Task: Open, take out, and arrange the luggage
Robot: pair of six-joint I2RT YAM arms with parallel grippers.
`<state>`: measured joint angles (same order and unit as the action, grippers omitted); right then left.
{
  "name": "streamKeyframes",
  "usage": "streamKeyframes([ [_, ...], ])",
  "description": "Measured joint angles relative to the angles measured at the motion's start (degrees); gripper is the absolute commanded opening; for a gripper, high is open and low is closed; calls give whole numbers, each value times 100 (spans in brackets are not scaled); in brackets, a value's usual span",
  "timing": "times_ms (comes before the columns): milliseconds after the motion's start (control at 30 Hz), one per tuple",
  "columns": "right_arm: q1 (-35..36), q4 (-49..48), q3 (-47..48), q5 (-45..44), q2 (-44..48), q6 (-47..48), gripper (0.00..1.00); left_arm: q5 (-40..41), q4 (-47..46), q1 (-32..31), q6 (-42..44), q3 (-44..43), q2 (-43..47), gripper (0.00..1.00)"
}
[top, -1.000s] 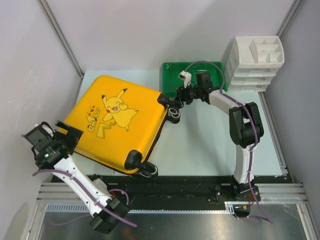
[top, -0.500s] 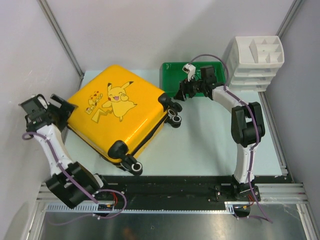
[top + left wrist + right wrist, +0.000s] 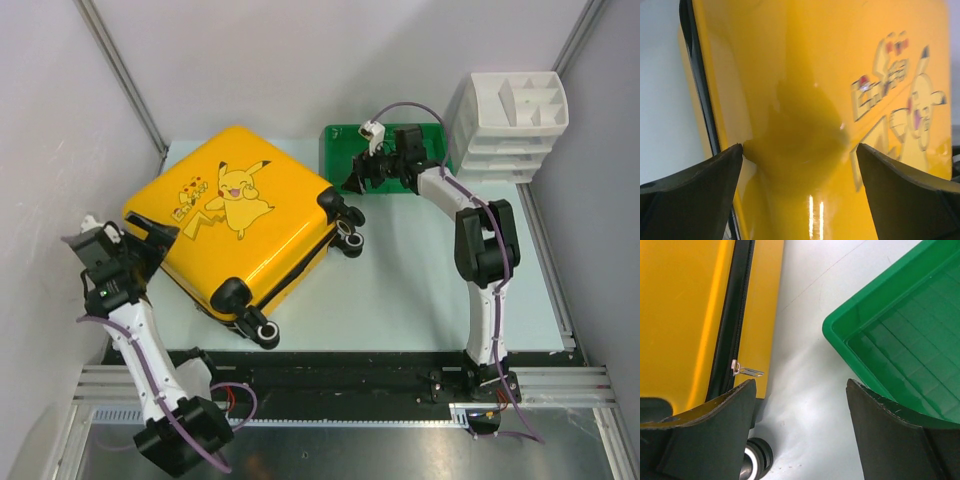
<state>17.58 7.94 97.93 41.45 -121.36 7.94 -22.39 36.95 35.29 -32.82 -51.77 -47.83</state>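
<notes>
The yellow Pikachu suitcase (image 3: 240, 215) lies flat and closed on the table, turned diagonally, with its wheels (image 3: 347, 228) to the right. My left gripper (image 3: 152, 245) is open at its near-left edge. In the left wrist view the left gripper (image 3: 797, 150) straddles the glossy yellow shell (image 3: 805, 75), with the black zipper band (image 3: 696, 80) on the left. My right gripper (image 3: 358, 178) is open and empty, between the suitcase and the green tray. In the right wrist view the right gripper (image 3: 801, 385) hangs over bare table, beside a metal zipper pull (image 3: 749, 372) and a wheel (image 3: 756, 460).
The green plastic tray (image 3: 340, 140) sits at the back, also in the right wrist view (image 3: 900, 335). A white compartmented organizer (image 3: 510, 115) stands at the back right. Walls close in on the left and the back.
The suitcase has turned and shifted toward the back. My left gripper swung out and came back to its near-left edge. My right gripper drew back from the wheels toward the tray.
</notes>
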Motion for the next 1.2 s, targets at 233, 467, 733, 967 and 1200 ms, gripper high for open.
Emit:
streamKeyframes([
  [233, 160, 138, 269, 155, -284, 149, 77, 129, 109, -503, -111, -289, -890, 100],
  [467, 260, 205, 269, 278, -284, 313, 76, 398, 79, -903, 361, -2503, -3447, 97],
  [733, 374, -151, -356, 426, -37, 264, 75, 1034, -350, -1486, 1714, -3458, -4085, 100],
  [967, 728, -271, -1069, 341, 472, 304, 74, 1141, -31, -1775, 2262, -3185, -2601, 100],
  [1200, 1445, -306, -1401, 588, 675, 190, 73, 470, 575, -1628, 2472, -2769, -1657, 100],
])
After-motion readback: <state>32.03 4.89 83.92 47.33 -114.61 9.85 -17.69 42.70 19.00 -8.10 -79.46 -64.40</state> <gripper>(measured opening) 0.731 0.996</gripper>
